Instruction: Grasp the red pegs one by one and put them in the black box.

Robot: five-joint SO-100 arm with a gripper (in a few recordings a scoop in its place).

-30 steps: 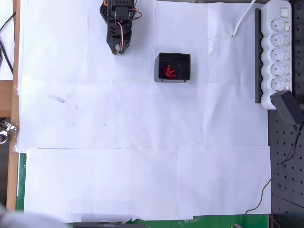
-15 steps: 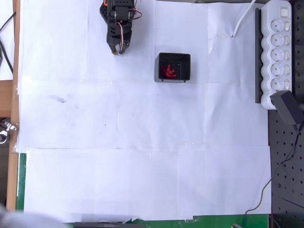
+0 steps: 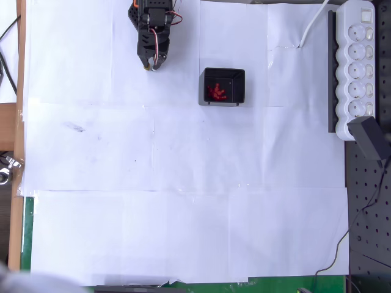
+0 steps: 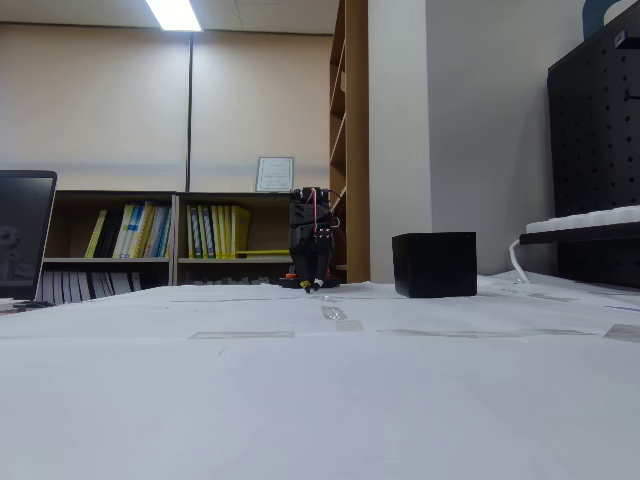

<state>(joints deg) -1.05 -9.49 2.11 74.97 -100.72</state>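
Several red pegs [image 3: 215, 92] lie in a heap inside the black box [image 3: 237, 80], which stands on the white paper at the upper middle of the overhead view. From the low fixed view the black box [image 4: 434, 264] is a dark cube and its inside is hidden. My gripper [image 3: 149, 64] hangs folded back at the top, well to the left of the box, fingertips close together and pointing down at the paper with nothing between them. In the fixed view the gripper [image 4: 310, 285] sits low near the table, left of the box.
A white power strip [image 3: 357, 67] with a black adapter [image 3: 370, 137] runs down the right edge. White paper sheets [image 3: 183, 183] cover the table. A black pegboard [image 3: 366, 232] lies at the lower right. Bookshelves [image 4: 150, 235] stand behind the table.
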